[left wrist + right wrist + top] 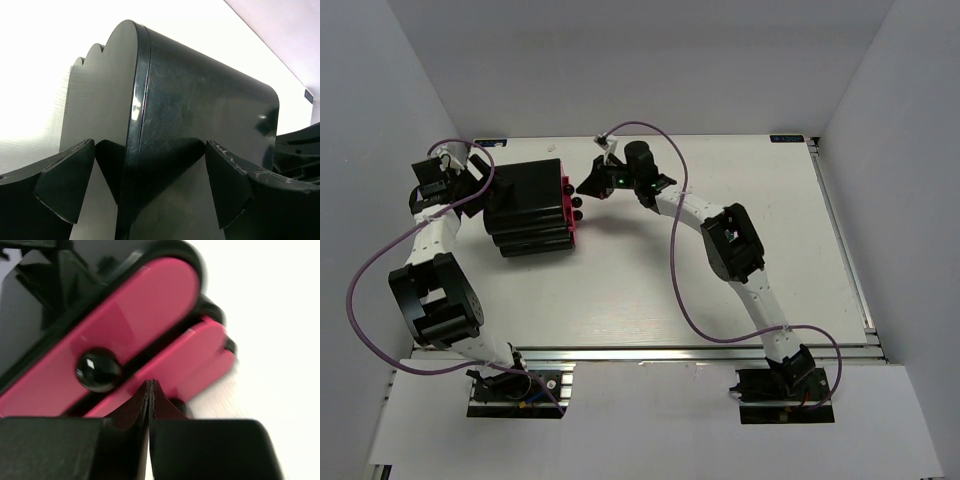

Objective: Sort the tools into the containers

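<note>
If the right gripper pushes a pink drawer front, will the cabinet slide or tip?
Probably slides rather than tips: the drawer cabinet looks like glossy, light plastic on a smooth table. The left gripper, open astride its rear edge, likely braces it.

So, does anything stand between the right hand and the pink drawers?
Nothing visible does. The shut right hand points straight at the drawers, with its tips just beside a black knob.

Counting now: one cabinet (525, 210), three knobs (577, 200) showing on pink drawers (567, 228), and two arms, left arm (432, 295) plus right arm (732, 248).
</note>
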`<state>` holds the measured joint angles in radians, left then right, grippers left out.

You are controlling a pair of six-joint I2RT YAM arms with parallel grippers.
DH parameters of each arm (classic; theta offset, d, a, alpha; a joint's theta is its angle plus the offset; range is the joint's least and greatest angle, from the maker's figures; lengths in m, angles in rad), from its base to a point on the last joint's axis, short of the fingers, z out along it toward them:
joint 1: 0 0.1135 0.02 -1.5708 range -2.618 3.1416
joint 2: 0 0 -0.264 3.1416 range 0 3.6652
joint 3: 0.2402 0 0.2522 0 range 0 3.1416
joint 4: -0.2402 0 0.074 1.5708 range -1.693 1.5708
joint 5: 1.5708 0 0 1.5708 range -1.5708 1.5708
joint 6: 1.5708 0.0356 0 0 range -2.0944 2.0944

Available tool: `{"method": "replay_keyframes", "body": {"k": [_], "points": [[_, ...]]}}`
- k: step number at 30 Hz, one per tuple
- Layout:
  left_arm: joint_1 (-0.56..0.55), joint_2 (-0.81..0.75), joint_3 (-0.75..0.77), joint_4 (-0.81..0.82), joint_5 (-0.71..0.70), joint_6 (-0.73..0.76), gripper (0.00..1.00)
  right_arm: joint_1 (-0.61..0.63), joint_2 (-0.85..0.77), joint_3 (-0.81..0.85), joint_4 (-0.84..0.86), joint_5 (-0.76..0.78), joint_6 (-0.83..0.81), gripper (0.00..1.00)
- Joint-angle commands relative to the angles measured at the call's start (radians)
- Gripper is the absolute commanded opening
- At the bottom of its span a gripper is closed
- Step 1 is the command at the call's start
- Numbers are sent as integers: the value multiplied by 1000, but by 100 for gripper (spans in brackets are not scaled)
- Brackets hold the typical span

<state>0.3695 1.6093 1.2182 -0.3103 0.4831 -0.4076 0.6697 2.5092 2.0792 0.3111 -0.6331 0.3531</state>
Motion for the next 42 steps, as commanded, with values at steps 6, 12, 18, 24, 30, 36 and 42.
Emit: {"method": "replay_keyframes", "body": {"k": [6,12,18,24,30,36,42], "points": [[-24,72,-40,-202,-11,47,97,-25,-112,-44,-71,128,-91,0],[-26,78,-31,-208,-14,49,97,22,-73,-21,-150,110,-152,0],[-24,78,-34,-205,-14,47,97,80,-39,51,-201,110,-163,0],[-26,77,-34,-201,-12,44,97,94,-42,76,-191,116,-146,0],[-26,78,-34,-196,-14,41,97,53,-87,4,-169,174,-215,16],[-24,78,-31,-196,-11,41,97,-31,-108,-85,-127,69,-273,49],[-24,77,-39,-194,-11,41,97,-41,-72,-114,-130,-143,-396,56]]}}
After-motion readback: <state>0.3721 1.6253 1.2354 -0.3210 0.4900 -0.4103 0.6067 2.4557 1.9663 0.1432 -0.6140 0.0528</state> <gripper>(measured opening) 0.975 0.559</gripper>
